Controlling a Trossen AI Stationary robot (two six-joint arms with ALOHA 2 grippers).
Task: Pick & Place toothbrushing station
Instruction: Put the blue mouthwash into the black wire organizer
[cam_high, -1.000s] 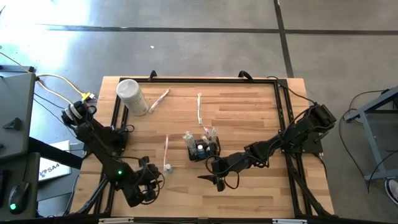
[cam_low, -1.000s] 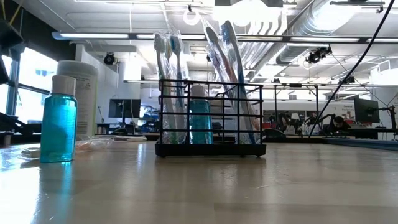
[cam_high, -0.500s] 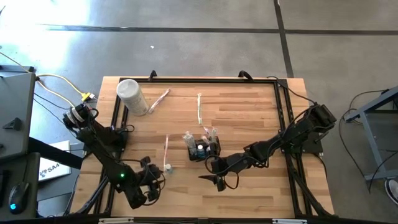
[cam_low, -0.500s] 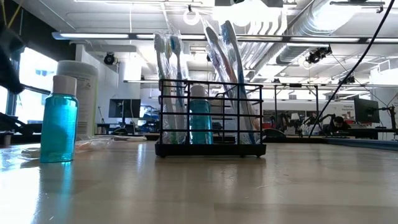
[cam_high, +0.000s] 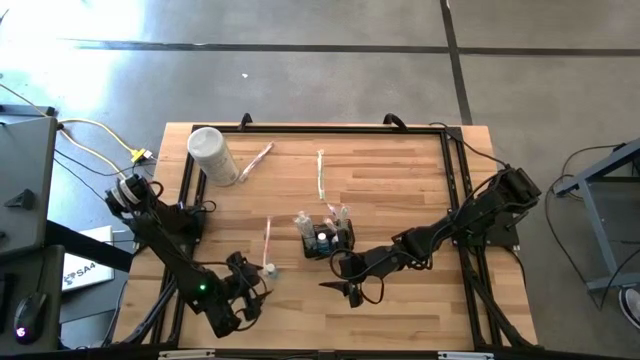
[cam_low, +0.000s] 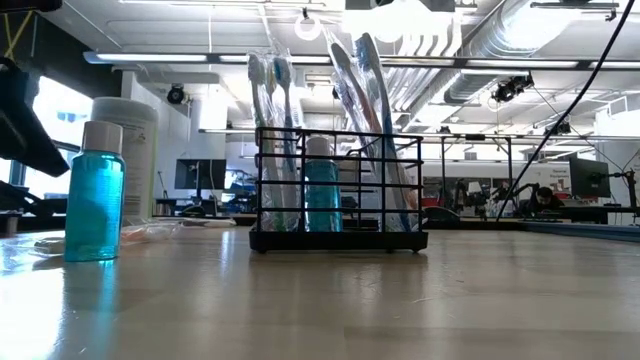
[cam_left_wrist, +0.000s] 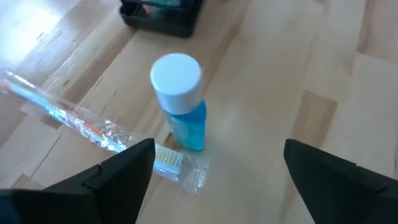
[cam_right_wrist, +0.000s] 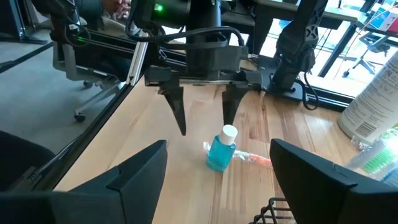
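Left gripper (cam_right_wrist: 200, 99) released, fingers spread above small blue white-capped bottle (cam_left_wrist: 179, 99) near tabletop's front edge; right gripper (cam_high: 352, 291) open beside black wire toothbrushing station (cam_high: 328, 240).

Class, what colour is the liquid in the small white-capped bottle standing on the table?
Blue, clearest in the low view: the bottle.

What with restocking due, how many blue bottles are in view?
2: one bottle in the black holder, another bottle standing on the table beside a wrapped toothbrush.
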